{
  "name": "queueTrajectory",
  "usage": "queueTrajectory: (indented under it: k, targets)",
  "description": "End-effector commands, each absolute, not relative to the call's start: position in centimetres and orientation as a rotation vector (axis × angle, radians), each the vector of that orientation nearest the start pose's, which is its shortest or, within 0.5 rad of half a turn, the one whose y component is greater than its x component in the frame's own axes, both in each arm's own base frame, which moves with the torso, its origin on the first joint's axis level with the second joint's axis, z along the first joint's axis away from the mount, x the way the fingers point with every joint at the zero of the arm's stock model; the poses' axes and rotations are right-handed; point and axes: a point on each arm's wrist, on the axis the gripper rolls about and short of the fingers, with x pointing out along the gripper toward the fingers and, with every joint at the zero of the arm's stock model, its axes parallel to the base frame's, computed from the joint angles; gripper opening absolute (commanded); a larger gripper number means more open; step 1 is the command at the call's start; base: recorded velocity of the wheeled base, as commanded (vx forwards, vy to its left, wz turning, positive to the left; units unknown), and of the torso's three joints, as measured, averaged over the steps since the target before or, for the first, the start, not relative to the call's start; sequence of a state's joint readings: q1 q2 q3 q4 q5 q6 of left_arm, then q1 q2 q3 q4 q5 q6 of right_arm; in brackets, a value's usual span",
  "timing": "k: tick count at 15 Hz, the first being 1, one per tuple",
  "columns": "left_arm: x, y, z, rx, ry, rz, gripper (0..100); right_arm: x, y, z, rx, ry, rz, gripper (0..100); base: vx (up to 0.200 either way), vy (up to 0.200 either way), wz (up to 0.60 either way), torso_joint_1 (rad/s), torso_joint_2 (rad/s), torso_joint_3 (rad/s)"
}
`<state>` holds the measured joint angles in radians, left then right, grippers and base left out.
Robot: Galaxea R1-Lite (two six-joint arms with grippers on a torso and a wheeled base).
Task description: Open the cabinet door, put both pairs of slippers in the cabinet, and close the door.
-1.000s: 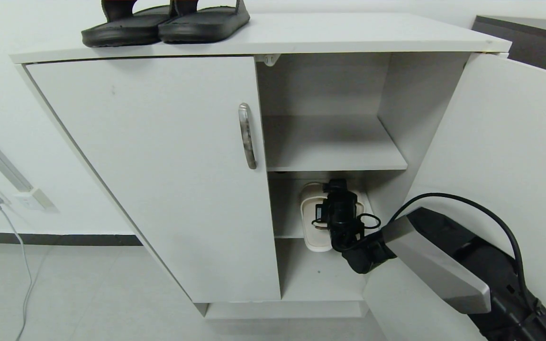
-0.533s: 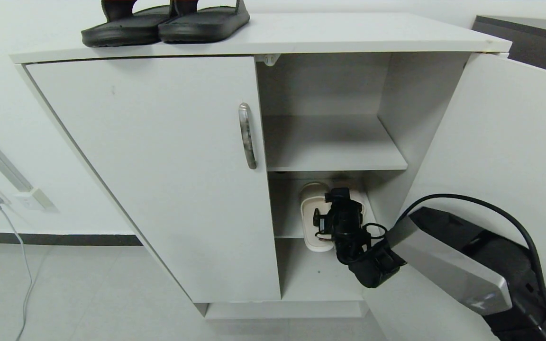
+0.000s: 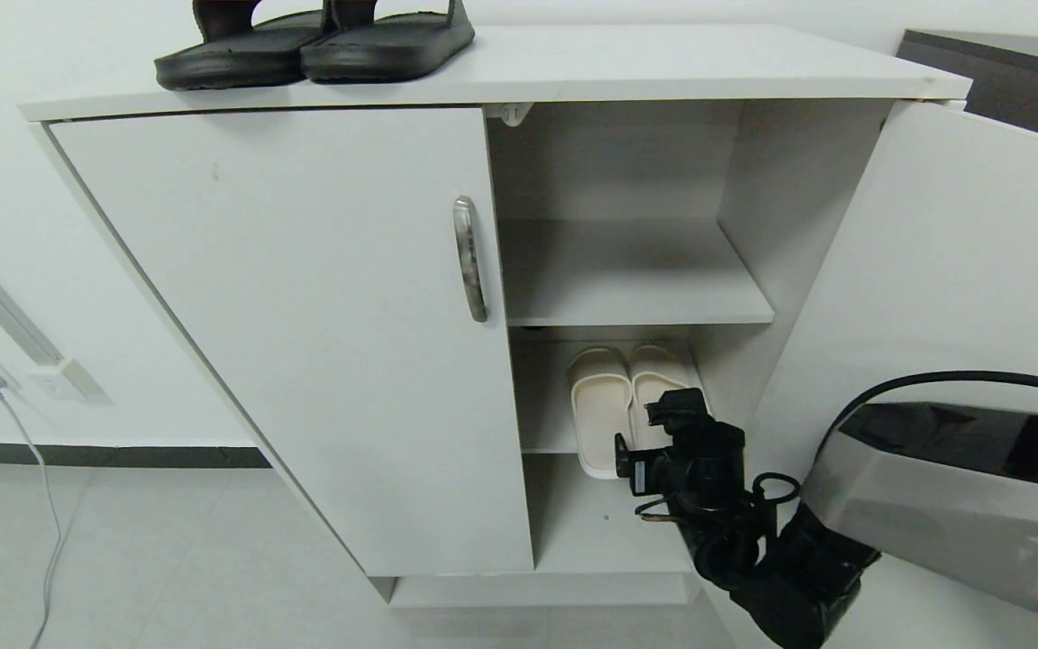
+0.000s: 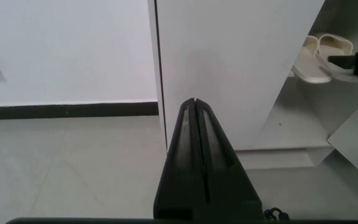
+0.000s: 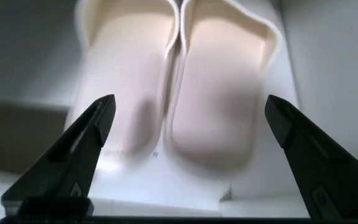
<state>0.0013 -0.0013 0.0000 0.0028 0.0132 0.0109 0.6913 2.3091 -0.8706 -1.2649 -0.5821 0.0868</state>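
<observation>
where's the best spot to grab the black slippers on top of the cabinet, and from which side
Probably the near ends, coming from the front. The black slippers lie flat, side by side and touching, at the front edge of the cabinet top, straps arching farther back. Jaws spread across both outer sides should squeeze the pair together.

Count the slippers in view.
4. The black pair sits on the cabinet top; the cream pair lies on the middle shelf inside. The shut left door may hide more.

upper shelf (image 3: 632,275) bare, cream slippers (image 3: 627,401) below — reachable
</observation>
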Motion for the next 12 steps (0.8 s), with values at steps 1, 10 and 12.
queueTrajectory:
  k: [1, 10, 12]
  targets:
    - [-2.28, 0.03, 7.52, 0.011, 0.003, 0.015, 0, 29.51, 24.36, 6.16, 0.001, 0.120, 0.136, 100, 0.000, 0.000, 0.00, 0.000, 0.00, 0.000]
    - [-2.28, 0.02, 7.52, 0.008, 0.003, 0.012, 0, 29.04, 24.64, 6.19, 0.005, 0.112, 0.147, 100, -0.022, 0.000, 0.00, 0.000, 0.00, 0.000]
    - [-2.28, 0.02, 7.52, 0.008, 0.003, 0.012, 0, 28.92, 24.62, 6.07, 0.001, 0.117, 0.148, 100, -0.200, 0.000, 0.00, 0.010, 0.00, 0.000]
